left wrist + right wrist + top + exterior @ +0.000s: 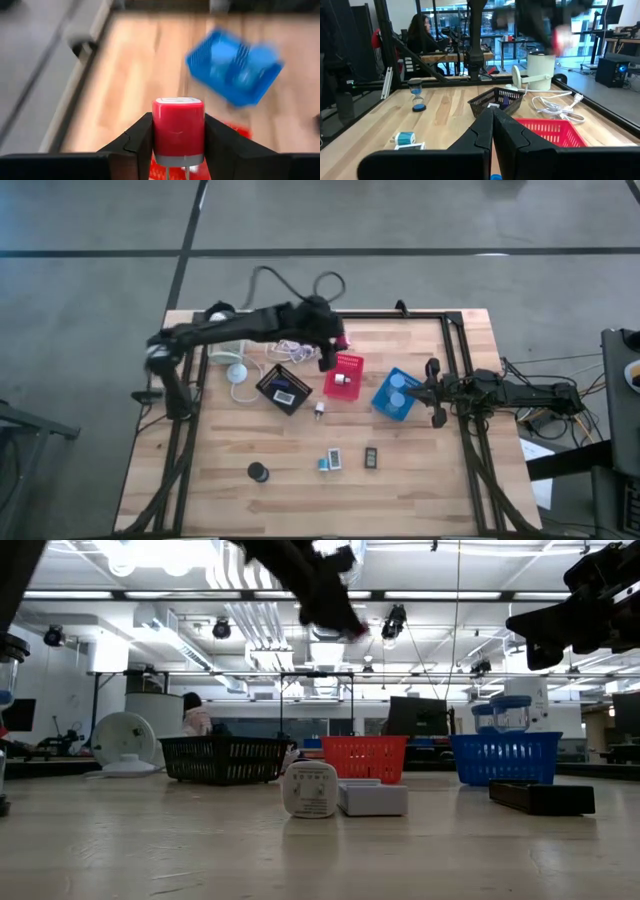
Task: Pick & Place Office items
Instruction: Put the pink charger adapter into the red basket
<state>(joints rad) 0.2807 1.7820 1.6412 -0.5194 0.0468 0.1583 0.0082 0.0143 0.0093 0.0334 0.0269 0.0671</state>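
Note:
My left gripper [338,346] hangs above the far edge of the red mesh bin [344,376], shut on a small red plug block [178,129] with a white end face and a grey pronged end. In the low view it shows high over the table [340,615]. My right gripper [432,393] waits shut at the table's right side beside the blue bin [397,393], which holds two pale-blue round pieces. Loose office items lie on the near half of the table: a black disc [258,471], teal and white blocks [330,461], a black block [370,457] and a small white piece [320,410]. My left gripper pinches the red plug block by two opposite side faces [159,134] between its two fingers [137,142]. The fingers slant downward toward the table's right side. The block is lifted clear above the red bin, its white end away from the wrist and its grey pronged end toward it.
A black mesh bin [284,388] with items in it stands left of the red one. A white lamp [237,372] and its looped cable [290,350] lie at the far left. A dark frame rail [455,370] runs along the table's right side. A person sits in the room beyond [422,32].

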